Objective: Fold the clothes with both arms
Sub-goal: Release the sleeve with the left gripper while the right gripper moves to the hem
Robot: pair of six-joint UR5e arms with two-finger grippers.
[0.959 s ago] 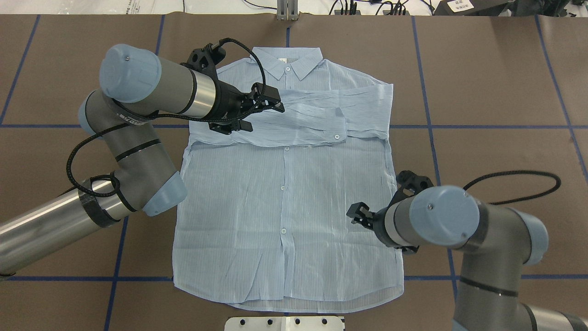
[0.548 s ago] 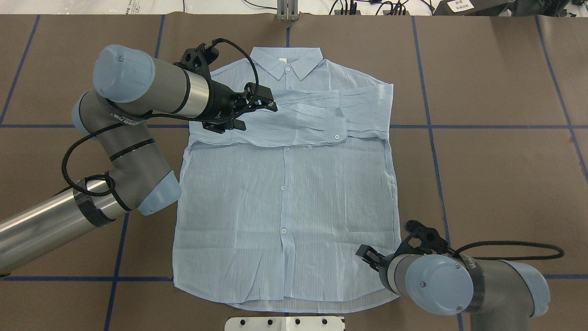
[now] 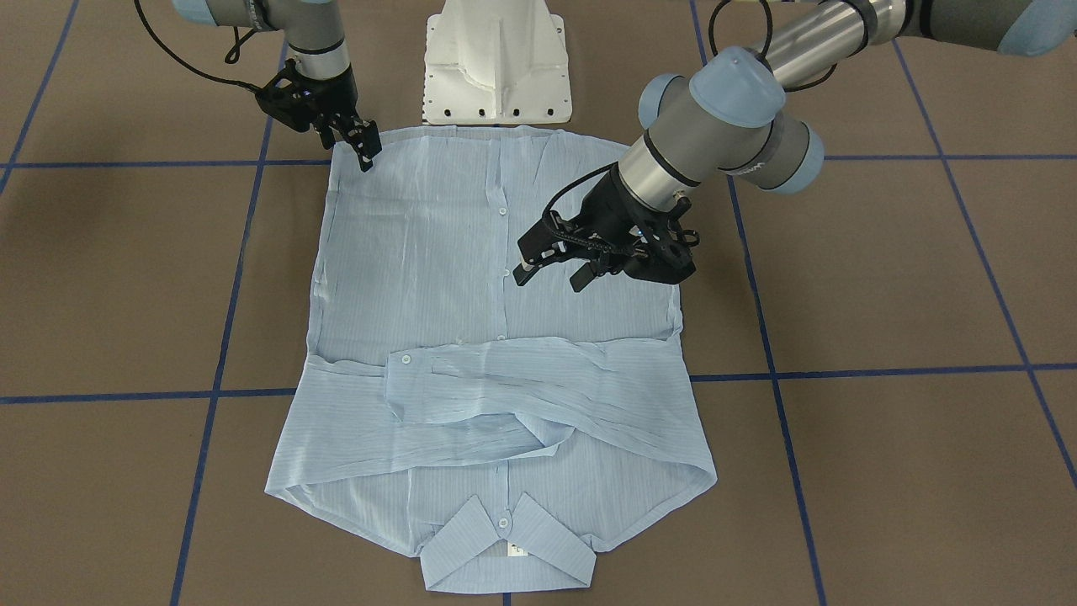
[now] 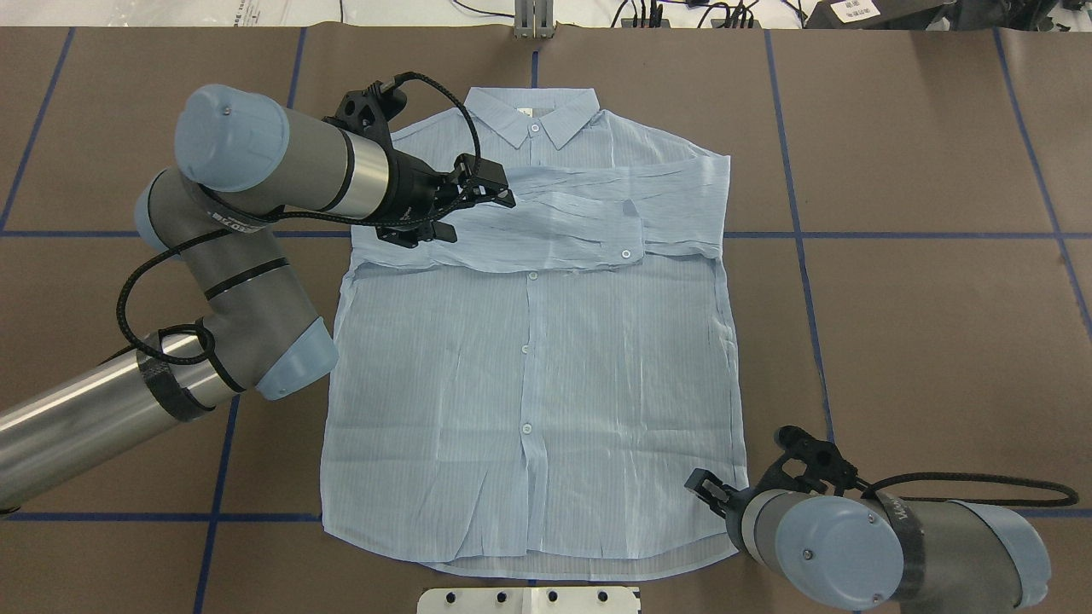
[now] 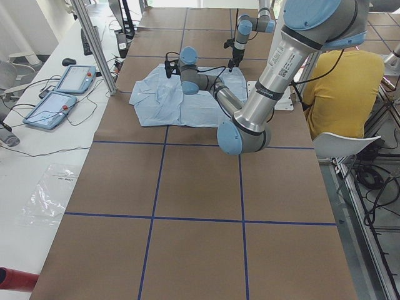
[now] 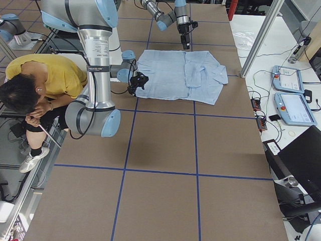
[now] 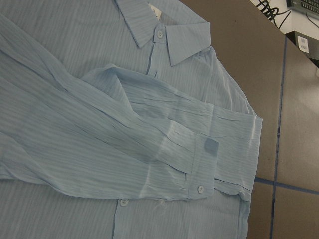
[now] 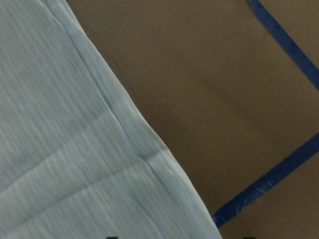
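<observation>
The pale blue striped shirt (image 4: 529,367) lies flat and buttoned on the brown table, collar (image 4: 533,115) at the far side and both sleeves (image 4: 580,222) folded across the chest. It also shows in the front-facing view (image 3: 496,252). My left gripper (image 4: 484,220) hovers open and empty over the shirt's left chest, just off the folded sleeves; in the front-facing view (image 3: 551,276) its jaws stand apart. My right gripper (image 4: 715,495) is open and low at the shirt's near right hem corner, seen in the front-facing view (image 3: 366,153). The right wrist view shows the hem edge (image 8: 124,114) on bare table.
The white pedestal base (image 3: 496,67) stands at the table's near edge by the hem. Blue tape lines (image 4: 853,235) cross the brown cover. A person in a yellow shirt (image 6: 45,75) sits beside the robot. Control tablets (image 5: 62,87) lie on a side bench.
My right arm has swung toward the robot along the shirt's right edge, from mid-side down to the hem corner. My left gripper drew back slightly to the left, then held still.
</observation>
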